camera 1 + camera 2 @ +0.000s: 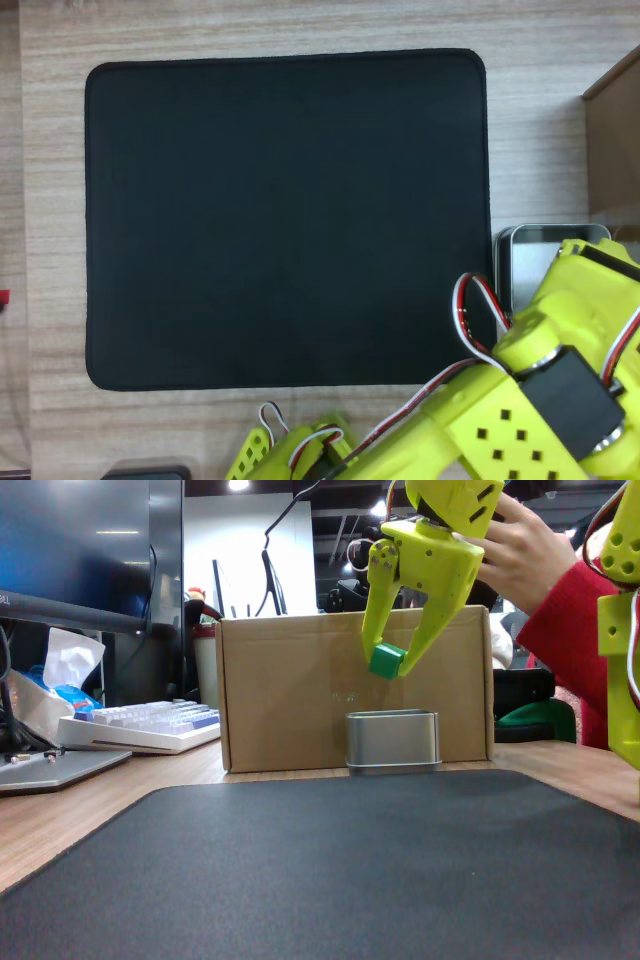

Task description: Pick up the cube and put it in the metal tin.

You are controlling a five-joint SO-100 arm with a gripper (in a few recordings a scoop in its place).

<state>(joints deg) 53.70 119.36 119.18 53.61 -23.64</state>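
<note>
Nearest the fixed camera, your black mat [340, 870] spreads flat and finely grained across the wood-grain counter [60, 825]; from overhead it is a rounded-corner rectangle with a stitched edge.

Your yellow plastic gripper [392, 660] hangs in the air with its fingers [425, 630] clenched on the cube [386, 661], a small green block with plain faces pinched at the tips. It sits directly above the metal tin [392, 741], well clear of the rim. The tin is shiny silver with low walls and rounded corners, standing on the counter just past the mat's far edge. In the overhead view the tin [535, 262] shows a pale reflective base, partly covered by the arm's perforated yellow body [520, 420] and its red, white and black wires.

Right behind the tin stands a plain brown cardboard box [290, 695]. A white keyboard [140, 725] lies to its left.
</note>
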